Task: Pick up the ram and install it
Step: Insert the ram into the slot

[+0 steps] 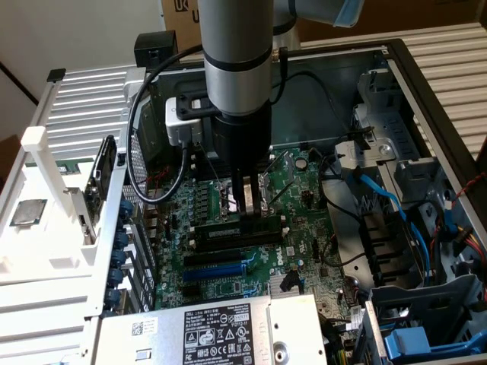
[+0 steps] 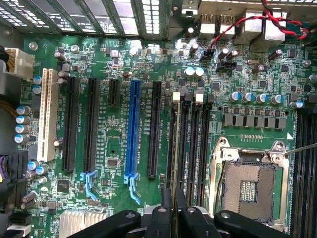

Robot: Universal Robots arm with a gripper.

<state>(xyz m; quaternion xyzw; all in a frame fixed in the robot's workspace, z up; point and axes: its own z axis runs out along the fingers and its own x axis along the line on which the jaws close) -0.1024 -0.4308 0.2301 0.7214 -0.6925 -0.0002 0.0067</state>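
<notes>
Exterior view: the arm [image 1: 236,68] comes straight down into the open case [image 1: 426,72]; the gripper [image 1: 248,213] is low over the green board [image 1: 199,285], its fingers [image 1: 245,194] drawn close together and pointing down; their tips meet the upper edge of the ram [image 1: 221,227], which stands on edge along the memory slots [image 1: 243,239], its pale label facing the camera; the jaws look clamped on it near its middle; I cannot tell whether it is pushed fully home. The blue slot [image 1: 221,270] lies nearer the camera, parallel to the ram and apart from it; a grey labelled box [image 1: 221,331] sits in the foreground; a black cable [image 1: 135,152] loops down from the wrist at the exterior view's left; blue cables [image 1: 380,194] run through the bay at the exterior view's right.

Wrist view: the gripper [image 2: 174,206] looks down its own fingers [image 2: 182,210], which stand nearly together with a thin gap; the ram [image 2: 175,158] shows edge-on as a thin line running out of that gap, in line with the memory slot closest to the long black expansion slot [image 2: 154,129]; the other memory slots [image 2: 195,144] lie between it and the socket [image 2: 247,186]; the blue slot [image 2: 132,129] lies beyond the black one, then further black slots and a white slot [image 2: 47,114]; red and black wires [image 2: 247,20] cross the far edge of the board [image 2: 114,59].
</notes>
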